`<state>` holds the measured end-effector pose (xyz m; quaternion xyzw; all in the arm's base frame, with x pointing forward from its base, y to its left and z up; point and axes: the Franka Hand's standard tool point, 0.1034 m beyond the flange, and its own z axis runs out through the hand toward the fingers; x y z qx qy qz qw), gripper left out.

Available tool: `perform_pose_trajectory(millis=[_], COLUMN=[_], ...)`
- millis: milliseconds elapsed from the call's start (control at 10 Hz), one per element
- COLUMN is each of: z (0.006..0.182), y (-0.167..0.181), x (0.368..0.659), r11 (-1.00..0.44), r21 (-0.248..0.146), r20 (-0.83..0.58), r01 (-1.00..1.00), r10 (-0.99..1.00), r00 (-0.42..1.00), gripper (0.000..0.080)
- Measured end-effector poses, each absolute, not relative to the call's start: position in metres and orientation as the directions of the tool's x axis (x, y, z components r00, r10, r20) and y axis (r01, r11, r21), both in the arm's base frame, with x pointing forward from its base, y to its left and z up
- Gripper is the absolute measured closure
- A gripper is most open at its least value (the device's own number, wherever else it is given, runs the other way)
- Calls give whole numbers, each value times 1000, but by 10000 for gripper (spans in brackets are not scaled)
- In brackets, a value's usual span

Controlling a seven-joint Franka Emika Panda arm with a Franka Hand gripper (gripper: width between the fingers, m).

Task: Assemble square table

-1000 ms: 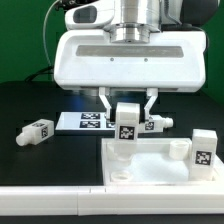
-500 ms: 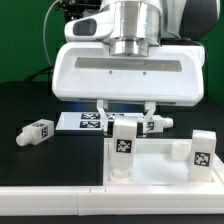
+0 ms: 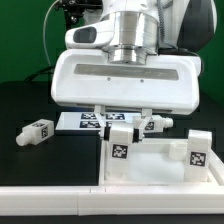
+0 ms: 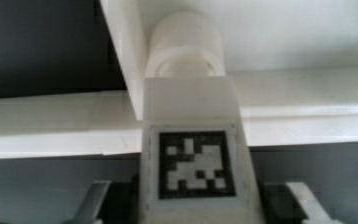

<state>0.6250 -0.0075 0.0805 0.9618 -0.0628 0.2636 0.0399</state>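
Square table top (image 3: 155, 178): white, tray-like, flat on the black worktop (image 3: 30, 160). It sits at 4 o'clock from the exterior view's centre.

Leg (image 3: 120, 150) stands upright at the top's 7 o'clock corner, its tag facing the exterior camera. The foot is down in the corner; how deep it sits cannot be told. In the wrist view the leg runs lengthwise down the middle, its rounded far end against the top's white wall.

Hand (image 3: 126, 122) is directly above, closed part-way on this leg's upper end. A finger (image 3: 150, 114) stands at 3 o'clock and the other at 9 o'clock of the leg. Pad contact is visible in the exterior view.

Second leg (image 3: 198, 155): upright at the top's 5 o'clock corner, tag visible. Whether it is seated in a socket cannot be told.

Third leg (image 3: 156, 123): lying on its side just beyond the top, at 1 o'clock from the held leg, partly behind the finger.

Fourth leg (image 3: 37, 131): lying on the worktop at 9 o'clock from the top, well apart and touching nothing.

Marker board (image 3: 85, 120): flat on the worktop at 11 o'clock from the held leg, partly covered by the hand's body.

White rail (image 3: 50, 195): runs along the near edge at 6 o'clock.
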Motion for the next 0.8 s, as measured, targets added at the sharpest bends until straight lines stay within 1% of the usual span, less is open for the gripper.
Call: perform_pose_trajectory(millis=[200, 300, 400, 500, 600, 700, 800], z=[80, 80, 80, 80, 80, 80, 77], y=[-9, -9, -9, -9, -9, -9, -6], x=[624, 624, 624, 624, 624, 623, 623], r11=[-988, -988, -988, -988, -988, -989, -989], r21=[47, 47, 47, 47, 47, 46, 35], r20=[520, 520, 520, 519, 519, 517, 484], r01=[-144, -144, -144, -144, -144, -144, -141], r10=[-99, -99, -99, -99, -99, -99, -106], r00=[848, 849, 849, 849, 849, 850, 868], gripper=[515, 409, 270, 188, 188, 157, 151])
